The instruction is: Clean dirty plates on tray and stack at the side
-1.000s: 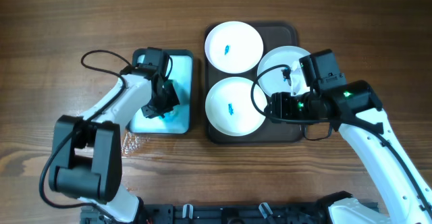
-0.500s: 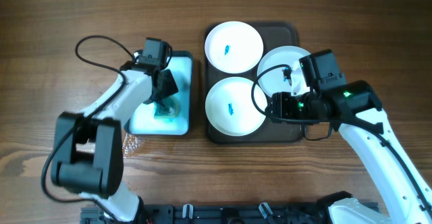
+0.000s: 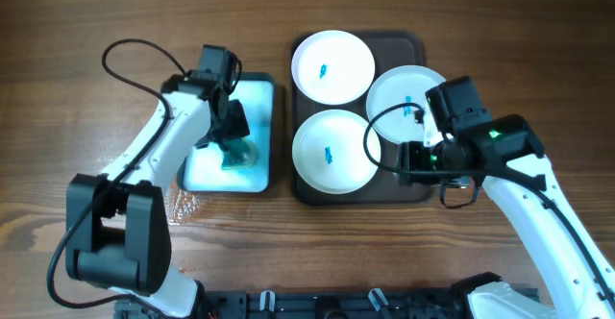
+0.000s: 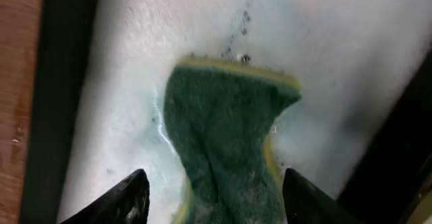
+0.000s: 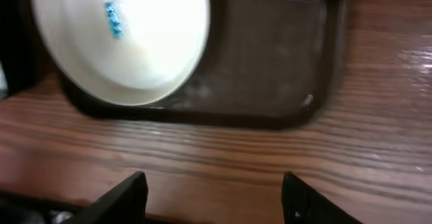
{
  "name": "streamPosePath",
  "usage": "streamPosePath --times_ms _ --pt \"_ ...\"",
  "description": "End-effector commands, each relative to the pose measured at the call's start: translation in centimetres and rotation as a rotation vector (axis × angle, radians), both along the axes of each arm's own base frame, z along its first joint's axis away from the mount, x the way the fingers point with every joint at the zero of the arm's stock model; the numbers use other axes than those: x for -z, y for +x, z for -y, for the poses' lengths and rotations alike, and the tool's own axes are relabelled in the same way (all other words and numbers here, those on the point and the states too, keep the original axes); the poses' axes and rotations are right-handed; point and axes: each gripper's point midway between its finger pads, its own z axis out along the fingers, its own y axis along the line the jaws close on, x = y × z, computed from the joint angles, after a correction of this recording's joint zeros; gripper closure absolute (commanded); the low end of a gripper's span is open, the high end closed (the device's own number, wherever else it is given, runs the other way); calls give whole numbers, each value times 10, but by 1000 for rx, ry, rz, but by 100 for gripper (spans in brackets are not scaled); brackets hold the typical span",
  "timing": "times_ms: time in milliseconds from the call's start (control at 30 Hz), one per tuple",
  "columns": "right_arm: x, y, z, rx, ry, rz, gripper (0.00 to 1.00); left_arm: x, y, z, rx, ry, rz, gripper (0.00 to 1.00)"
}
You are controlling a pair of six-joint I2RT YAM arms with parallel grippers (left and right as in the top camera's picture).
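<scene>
Three white plates lie on the dark brown tray (image 3: pixel 402 190): one at the back (image 3: pixel 332 66), one at the front (image 3: pixel 334 151) and one on the right (image 3: pixel 404 96). Each carries a small blue smear. My right gripper (image 3: pixel 415 158) hovers over the tray's front right part. In the right wrist view it (image 5: pixel 212 200) stands open and empty above bare wood, with the front plate (image 5: pixel 121 35) and the tray's rim (image 5: pixel 270 119) ahead. My left gripper (image 4: pixel 216 204) is open in the basin, its fingers either side of a green-yellow sponge (image 4: pixel 226 136) with gaps showing.
The white basin with a dark rim (image 3: pixel 207 177) sits left of the tray and holds the wet sponge (image 3: pixel 240 154). A wet patch (image 3: pixel 187 204) glistens on the wood at its front left corner. Black cables loop over both arms.
My left gripper has opened around the sponge, which still lies in the basin. The right gripper has shifted slightly rightward and spread a little wider.
</scene>
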Motion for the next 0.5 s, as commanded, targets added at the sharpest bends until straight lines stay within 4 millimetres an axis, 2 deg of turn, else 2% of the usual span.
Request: streamPosePath --times_ms 0,100,133,167,200,333,400,467 --pt "9 3 12 55 -72 6 35 31 -16 8 -28 -68 -20 49" --pt "31 2 -2 30 5 -15 35 60 -34 4 -91 -76 -23 71" --pt "40 2 -7 25 31 -23 36 64 -37 3 -90 -74 -28 86" --pt "47 5 -11 25 50 -20 35 64 -37 2 -91 -69 -27 96" --pt "54 8 -11 30 53 -18 35 60 -34 2 -92 -69 -18 96" --pt "72 42 -11 40 67 41 39 11 -6 7 -28 -76 59 96" --pt "81 51 -21 -64 98 62 42 -18 4 9 18 -74 96 96" --pt "97 54 -22 -75 92 34 46 -47 10 11 40 -75 130 96"
